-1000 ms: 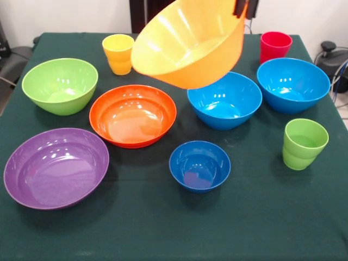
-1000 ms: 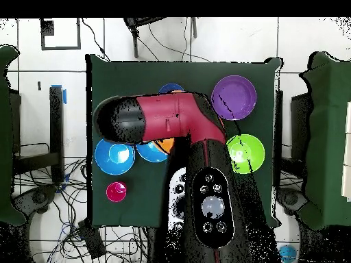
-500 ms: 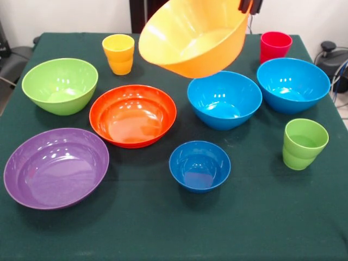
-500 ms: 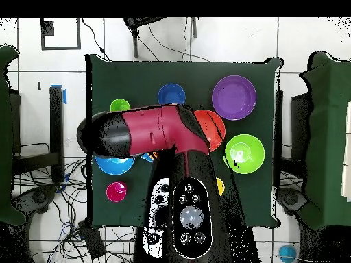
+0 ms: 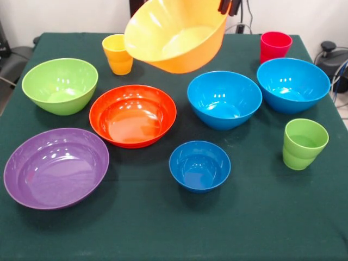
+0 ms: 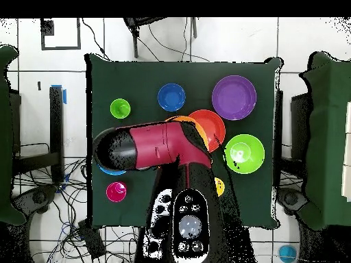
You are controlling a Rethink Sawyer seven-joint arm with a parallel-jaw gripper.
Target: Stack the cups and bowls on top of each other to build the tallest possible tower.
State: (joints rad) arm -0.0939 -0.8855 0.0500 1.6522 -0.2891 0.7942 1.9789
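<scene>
Yellow-orange bowl (image 5: 176,35) aloft, tilted, mouth turned toward the camera, well clear of the table (image 5: 163,228). Gripper (image 5: 229,6) pinched on its upper right rim, only dark tips showing at the top edge of the front view; clamped on the wall, by the look of it. Overhead view: arm (image 6: 154,145) hiding most of this bowl, a sliver of orange showing beside the orange-red bowl (image 6: 209,129).

Taking the orange-red bowl (image 5: 133,115) as landmark: held bowl above and behind it, partly masking the yellow cup (image 5: 117,53). Lime green bowl (image 5: 60,85) to its left, purple bowl (image 5: 56,167) in front-left. Blue bowl (image 5: 224,99) just right, second large blue bowl (image 5: 293,84) further right, small blue bowl (image 5: 199,165) front-right. Red-pink cup (image 5: 275,45) and light green cup (image 5: 304,143) far right. No tower standing yet.

Handling, judged: thin glossy plastic, light, stiff, slick. Single-point rim pinch leaves it hanging askew, prone to swing or slip. Rim the only practical hold. Level before lowering into a blue bowl.
</scene>
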